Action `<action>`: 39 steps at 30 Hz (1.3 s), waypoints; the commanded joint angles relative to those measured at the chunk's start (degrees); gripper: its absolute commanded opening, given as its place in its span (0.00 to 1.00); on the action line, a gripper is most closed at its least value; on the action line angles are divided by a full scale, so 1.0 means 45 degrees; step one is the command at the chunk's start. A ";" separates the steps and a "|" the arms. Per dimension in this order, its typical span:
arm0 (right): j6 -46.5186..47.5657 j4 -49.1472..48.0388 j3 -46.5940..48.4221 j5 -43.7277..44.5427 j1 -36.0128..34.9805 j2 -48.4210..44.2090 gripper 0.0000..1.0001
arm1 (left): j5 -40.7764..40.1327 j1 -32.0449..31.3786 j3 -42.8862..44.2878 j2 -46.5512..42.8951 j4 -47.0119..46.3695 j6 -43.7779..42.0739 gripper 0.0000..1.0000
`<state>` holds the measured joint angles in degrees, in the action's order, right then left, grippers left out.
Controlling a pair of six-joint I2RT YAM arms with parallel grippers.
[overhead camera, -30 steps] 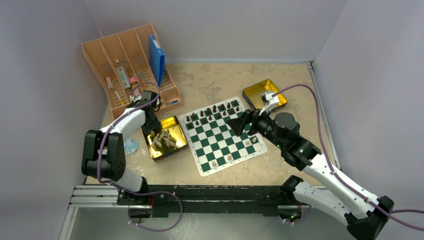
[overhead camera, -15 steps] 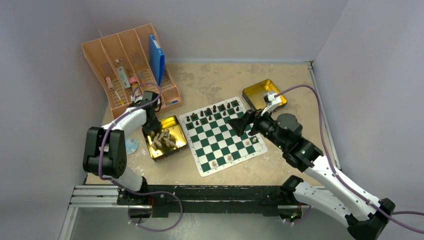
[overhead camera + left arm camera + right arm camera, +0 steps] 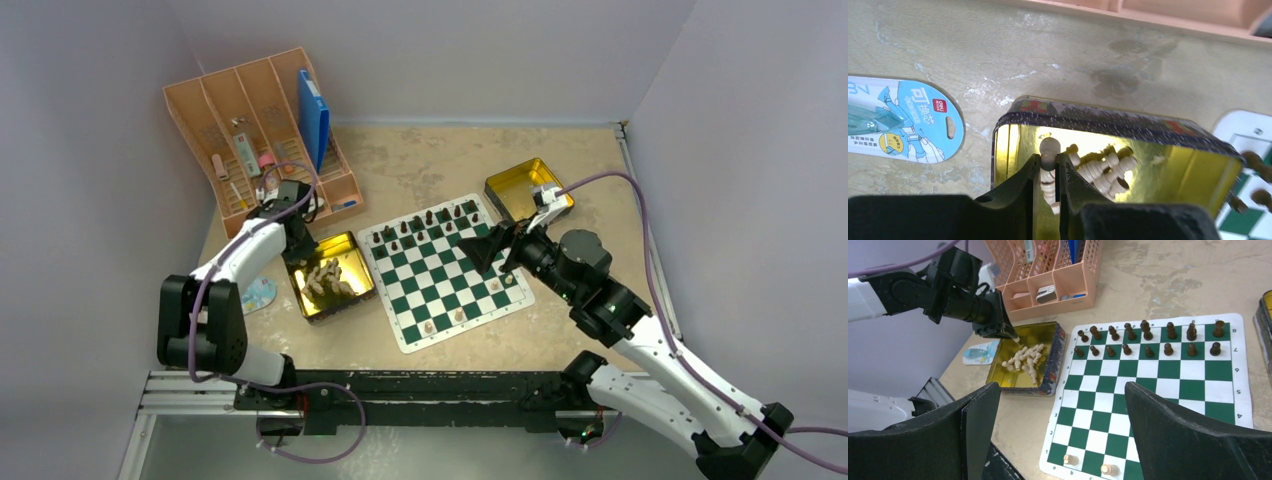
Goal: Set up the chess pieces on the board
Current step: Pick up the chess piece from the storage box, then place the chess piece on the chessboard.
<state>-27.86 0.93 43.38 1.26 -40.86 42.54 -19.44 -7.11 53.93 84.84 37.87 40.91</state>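
Observation:
My left gripper is shut on a light tan chess piece at the left end of the gold tin. The piece's round head pokes out past the fingertips. A heap of tan chess pieces lies beside it in the tin. From the right wrist view, the left gripper dips into the tin's far corner. The green and white board has a few tan pieces on its near row and dark pieces on its far rows. My right gripper hangs open above the board's right side, holding nothing.
A peach desk organiser with a blue book stands at the back left. A second gold tin sits behind the board's right corner. A blue packet lies on the table left of the first tin.
The left gripper's jaws have closed on a tan piece in the tin, and the left arm has shifted slightly. The right arm has edged a little to the right, still open.

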 commanded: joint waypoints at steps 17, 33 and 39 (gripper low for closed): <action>0.0322 0.1022 0.1331 0.1407 -0.0031 -0.1110 0.98 | 0.2970 -0.3154 0.2083 -0.2821 -0.0154 -0.2626 0.08; 0.0753 0.1822 0.1847 0.2997 -0.0022 -0.2092 0.99 | 0.3366 -0.8032 0.3667 0.0114 -0.2518 -0.3724 0.08; 0.0420 0.1847 0.1924 0.3558 -0.0023 -0.2843 0.98 | 0.2168 -0.9750 0.4410 0.1399 -0.2734 -0.3735 0.08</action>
<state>-25.69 10.85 49.04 13.89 -40.86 31.81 -6.04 -47.05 70.63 88.71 29.30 25.63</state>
